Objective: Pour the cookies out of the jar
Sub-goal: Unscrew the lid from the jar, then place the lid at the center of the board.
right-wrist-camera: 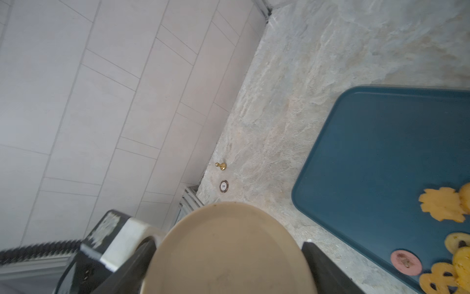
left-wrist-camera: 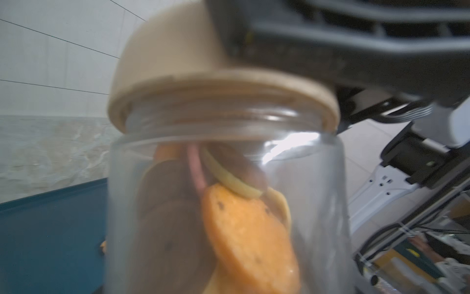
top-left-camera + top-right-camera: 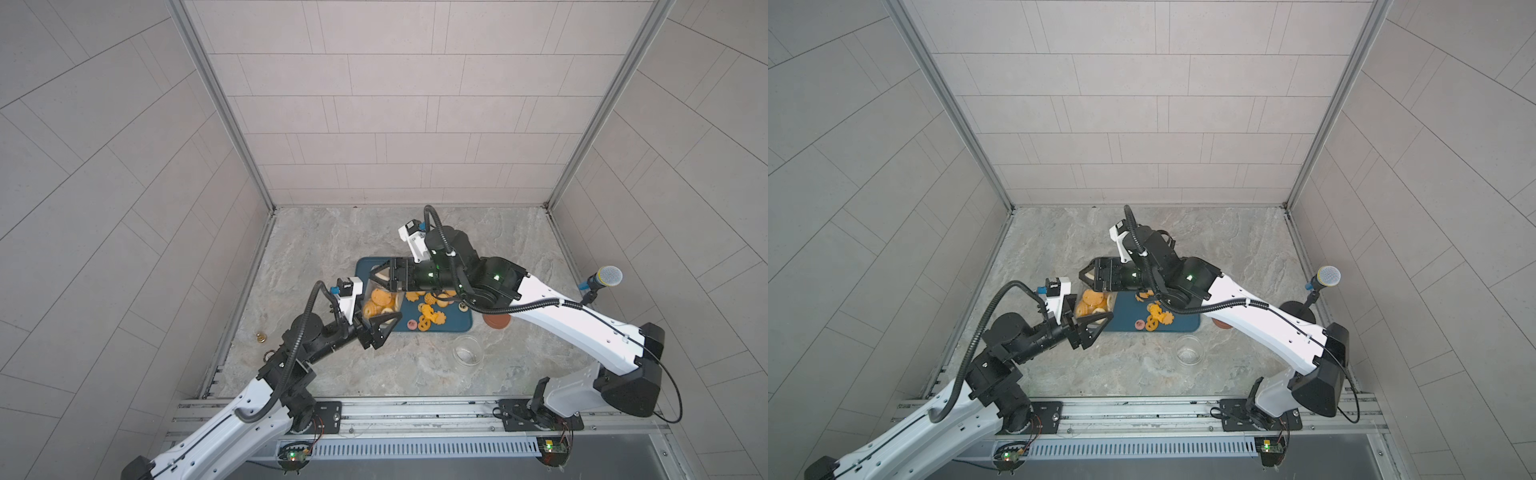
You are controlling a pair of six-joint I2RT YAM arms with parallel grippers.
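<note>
A clear jar (image 3: 380,305) (image 3: 1094,305) nearly full of orange cookies (image 2: 244,229) hangs over the left end of the blue tray (image 3: 453,324) (image 1: 381,152). My left gripper (image 3: 380,311) is shut on the jar's body, its fingers out of the left wrist view. A beige lid (image 2: 178,76) (image 1: 229,254) sits at the jar's mouth. My right gripper (image 3: 384,276) (image 1: 229,257) is shut on that lid, a black finger (image 1: 320,262) on either side. More cookies (image 3: 432,311) (image 3: 1158,318) (image 1: 440,206) lie loose on the tray.
An empty glass jar (image 3: 467,350) stands in front of the tray's right end, with a brown lid (image 3: 496,321) beside the tray. A microphone (image 3: 604,279) stands at the right wall. A small gold knob (image 3: 260,337) and a disc (image 1: 223,186) lie by the left wall.
</note>
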